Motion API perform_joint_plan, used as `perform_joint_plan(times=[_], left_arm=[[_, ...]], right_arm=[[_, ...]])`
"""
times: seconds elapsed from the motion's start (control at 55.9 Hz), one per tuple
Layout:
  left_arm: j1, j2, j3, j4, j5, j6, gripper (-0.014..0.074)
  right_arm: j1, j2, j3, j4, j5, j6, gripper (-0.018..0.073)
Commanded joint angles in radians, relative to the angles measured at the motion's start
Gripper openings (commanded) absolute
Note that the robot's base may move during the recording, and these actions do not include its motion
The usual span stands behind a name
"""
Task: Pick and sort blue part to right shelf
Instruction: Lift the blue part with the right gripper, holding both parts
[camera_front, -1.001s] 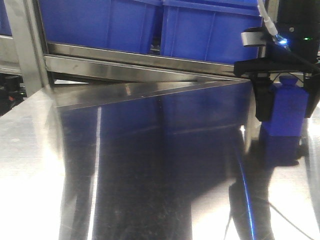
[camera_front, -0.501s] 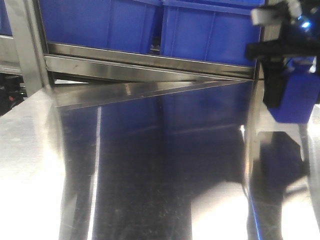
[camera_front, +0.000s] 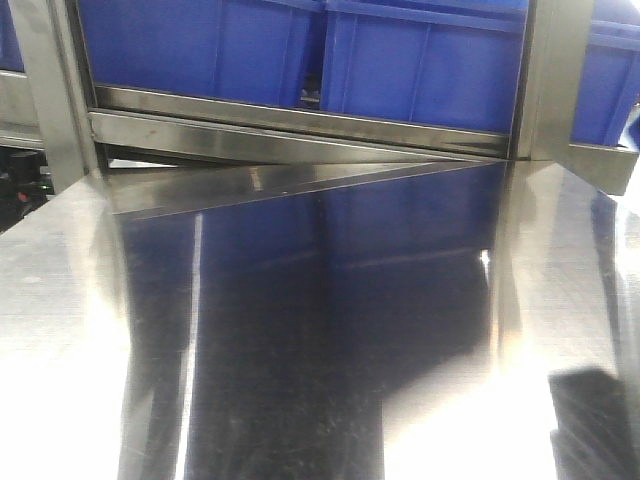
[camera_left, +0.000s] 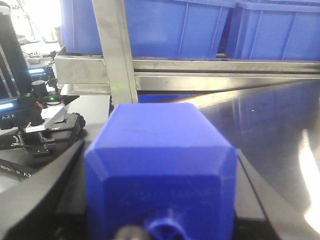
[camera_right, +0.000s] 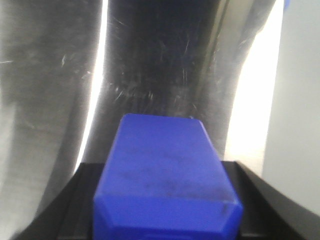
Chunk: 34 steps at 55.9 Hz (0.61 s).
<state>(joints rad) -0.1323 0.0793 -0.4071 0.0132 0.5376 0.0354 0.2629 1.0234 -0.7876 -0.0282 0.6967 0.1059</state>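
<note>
L gripper prob clamps blue part; R gripper clamps second blue part; front cam: just table.

The setting looks like an industrial workshop or robotics lab, arranged as a parts-sorting station. A broad, scratched stainless-steel worktop throws back hard glare. Behind it, a steel rack carries a row of blue plastic storage bins. In the left wrist view, black electronic gear with lit displays and cables sits off to one side.
</note>
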Motion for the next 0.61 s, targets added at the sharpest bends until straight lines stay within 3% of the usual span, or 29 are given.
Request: perform_joint_plan(times=[0.0,0.179,0.304,0.59], left_arm=[[0.002,0.012,-0.026,0.002,-0.081,-0.006,0.0376],[0.002,0.012,-0.026,0.002,-0.081,-0.006,0.0376],[0.002,0.012,-0.026,0.002,-0.081,-0.006,0.0376],[0.002,0.012,-0.026,0.002,-0.081,-0.006,0.0376]], right_arm=[[0.000,-0.183,0.067,-0.004,-0.126,-0.025,0.0209],[0.000,-0.464,0.216,-0.011,-0.173,-0.025,0.0209],[0.000,-0.664,0.286,-0.080,-0.173,-0.038,0.0209],[0.000,-0.920,0.311,-0.141,-0.175,-0.045,0.0209]])
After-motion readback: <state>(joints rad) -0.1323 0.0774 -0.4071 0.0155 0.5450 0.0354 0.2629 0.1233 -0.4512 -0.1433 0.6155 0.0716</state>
